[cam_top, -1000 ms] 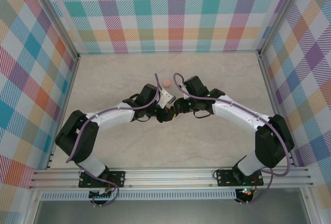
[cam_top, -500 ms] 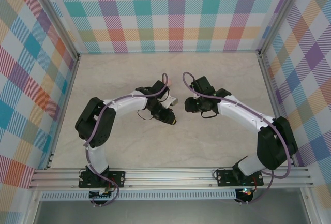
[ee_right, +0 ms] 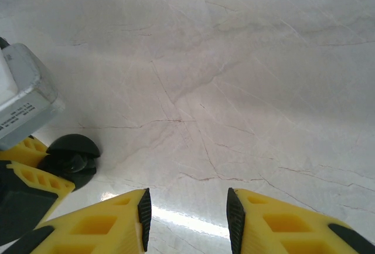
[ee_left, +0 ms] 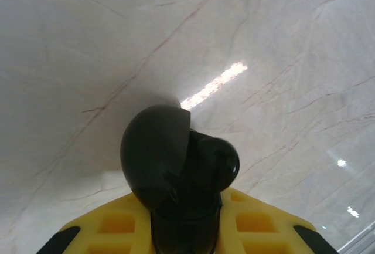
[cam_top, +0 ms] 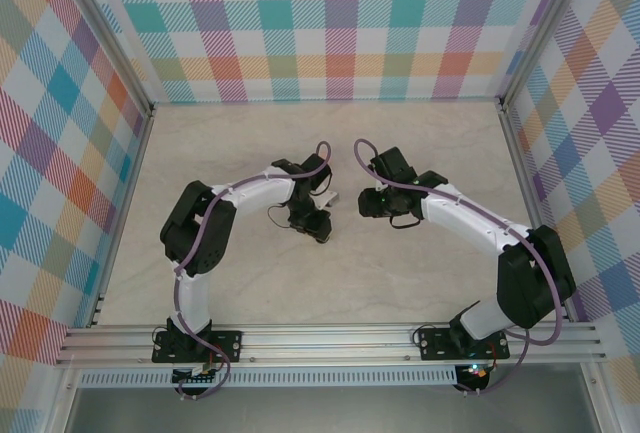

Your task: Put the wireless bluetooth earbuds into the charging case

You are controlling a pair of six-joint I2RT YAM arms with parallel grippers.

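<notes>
Left pincer (ee_left: pixel 184 213) clamped the black charging case (ee_left: pixel 161 154), lid seemingly raised, at the wrist frame's lower centre, close over the worktop (ee_left: pixel 88 48). Right pincer (ee_right: pixel 187 210) hung apart, empty. Case-steadying appeared under way; next, the free arm would need an earbud to seat.

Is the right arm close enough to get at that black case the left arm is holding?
Probably yes. The black charging case, clamped in the left gripper, sits just left of the right gripper and its open jaws, with bare table between them.
</notes>
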